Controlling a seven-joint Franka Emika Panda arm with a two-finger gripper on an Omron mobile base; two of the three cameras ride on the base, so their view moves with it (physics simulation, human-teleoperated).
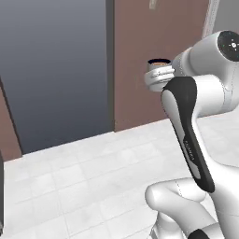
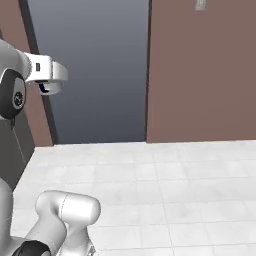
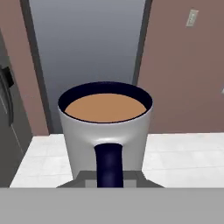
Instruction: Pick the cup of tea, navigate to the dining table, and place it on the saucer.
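The gripper (image 1: 156, 78) was clamped on the small grey cylindrical mug of brown tea (image 3: 106, 131), held upright in the air, its dark handle (image 3: 108, 164) toward the hand camera. Behind stood a reddish-brown wall (image 2: 200, 75), a dark grey-blue doorway (image 2: 90, 70) and a white tiled floor (image 2: 165, 190).

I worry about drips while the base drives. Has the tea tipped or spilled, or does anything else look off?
Nothing stands out. The cup of tea sits upright in the gripper, its brown surface level and below the rim, handle toward the hand camera. No drips show on the cup's wall or on the white tiled floor.
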